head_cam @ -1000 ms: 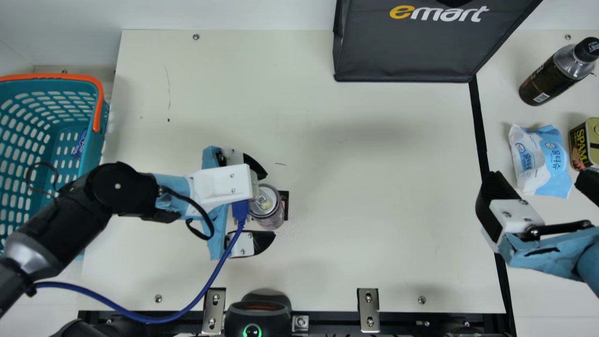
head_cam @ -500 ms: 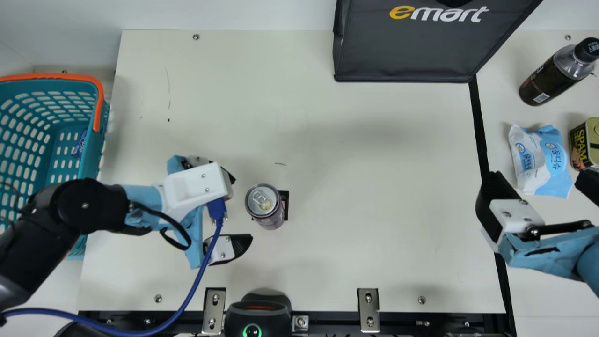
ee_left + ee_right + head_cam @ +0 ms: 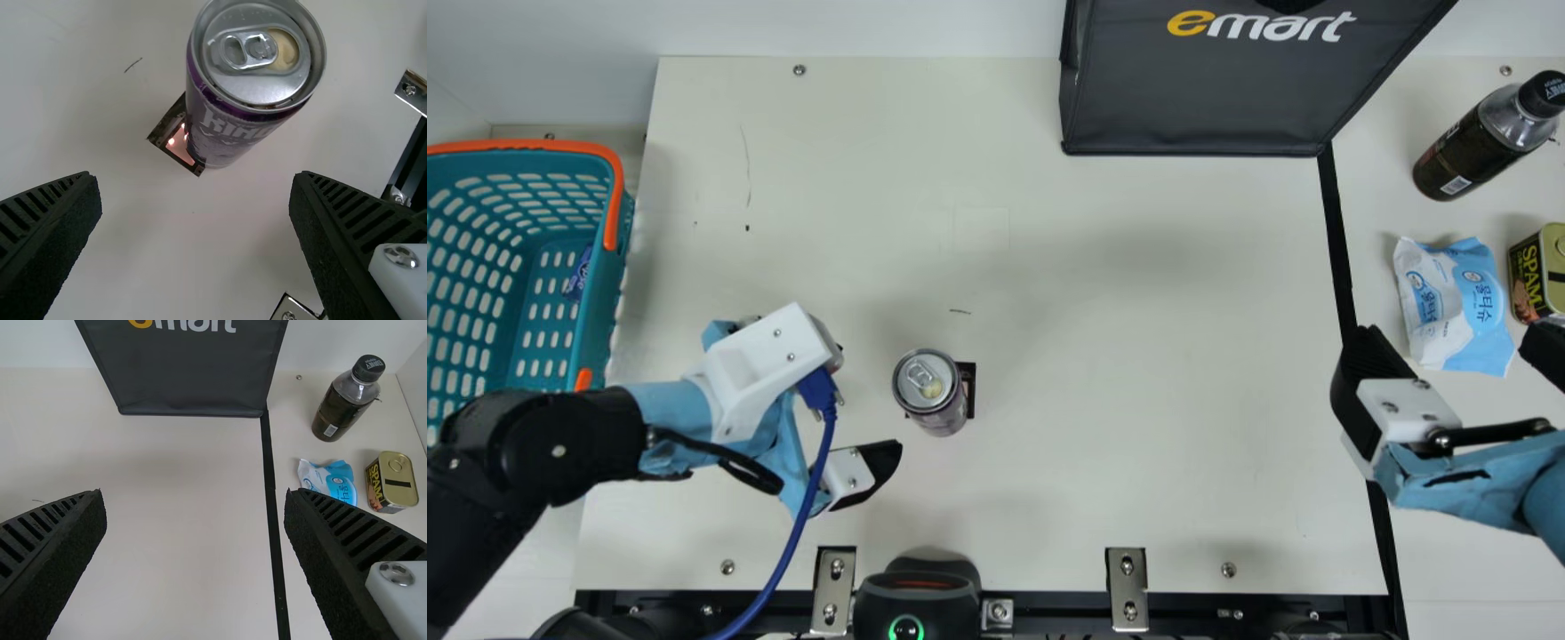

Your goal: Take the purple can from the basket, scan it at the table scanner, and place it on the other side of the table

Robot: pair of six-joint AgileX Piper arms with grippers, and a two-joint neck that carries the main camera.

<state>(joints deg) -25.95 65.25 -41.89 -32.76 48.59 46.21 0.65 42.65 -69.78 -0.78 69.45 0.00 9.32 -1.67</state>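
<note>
On the table, left of centre, the purple can (image 3: pixel 932 391) stands upright, its silver top facing the camera. My left gripper (image 3: pixel 864 407) is a little left of it, open and apart from it. Seen from the left wrist, the can (image 3: pixel 233 133) stands beyond the open gripper (image 3: pixel 195 193), with nothing between the fingers. My right gripper (image 3: pixel 1456 356) hangs open and empty over the right side; its wrist view shows the open gripper (image 3: pixel 195 510) too. The scanner (image 3: pixel 918 587) sits at the near edge with a green light. The teal basket (image 3: pixel 594 311) is at far left.
A small dark square (image 3: pixel 970 404) touches the can's base. A black bag (image 3: pixel 1200 107) stands at the back. Beyond the black line (image 3: pixel 1336 231) are a bottle (image 3: pixel 1463 156), a wipes pack (image 3: pixel 1463 302) and a SPAM tin (image 3: pixel 1529 280). A blue item (image 3: pixel 578 274) lies in the basket.
My left gripper has backed away to the left from the can, which it stood around earlier, and its wrist has turned a little. The can and the right arm have stayed put.
</note>
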